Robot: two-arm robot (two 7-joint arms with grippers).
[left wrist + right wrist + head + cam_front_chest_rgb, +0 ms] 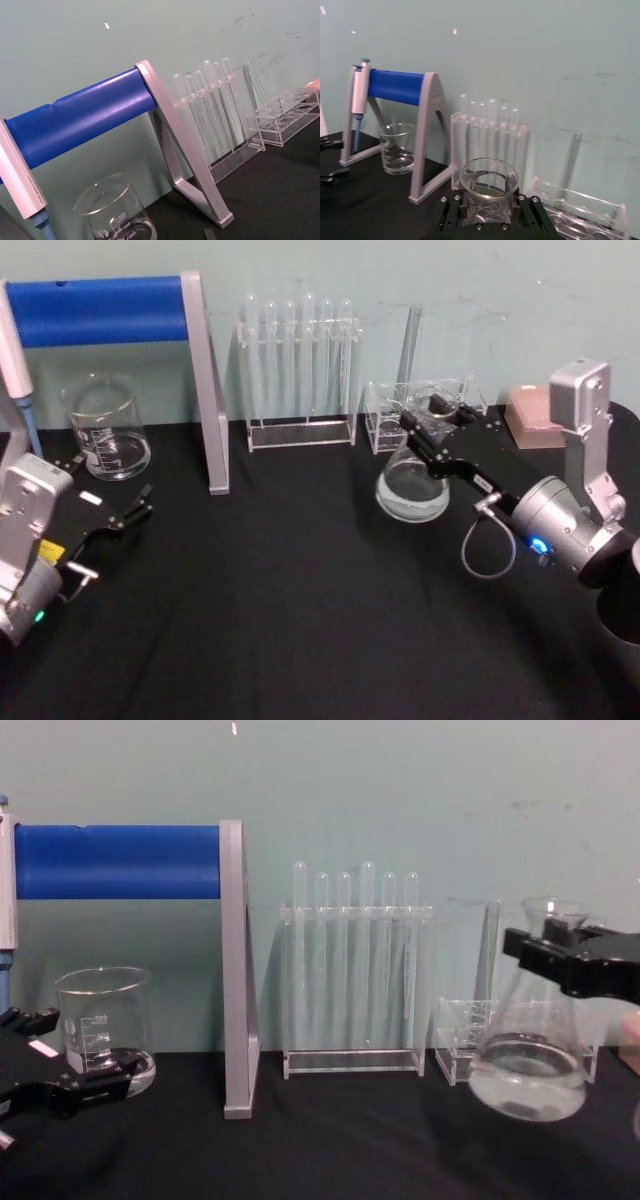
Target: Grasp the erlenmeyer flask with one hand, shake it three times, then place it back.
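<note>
the black left gripper (138, 507) is hovering with jaws spread apart, well left of the clear plastic test tube rack (300, 380). just right of the rack, the black right gripper (489, 207) is clamping the neck of the clear conical glass erlenmeyer flask (412, 490).

Erlenmeyer flask (412, 490), neck clamped by right gripper (416, 436)

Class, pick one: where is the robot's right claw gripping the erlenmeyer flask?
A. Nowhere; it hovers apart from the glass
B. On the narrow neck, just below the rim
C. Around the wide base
B: the right claw is shut on the neck of the erlenmeyer flask, just under its flared rim; the left claw sits idle near the beaker.
</note>
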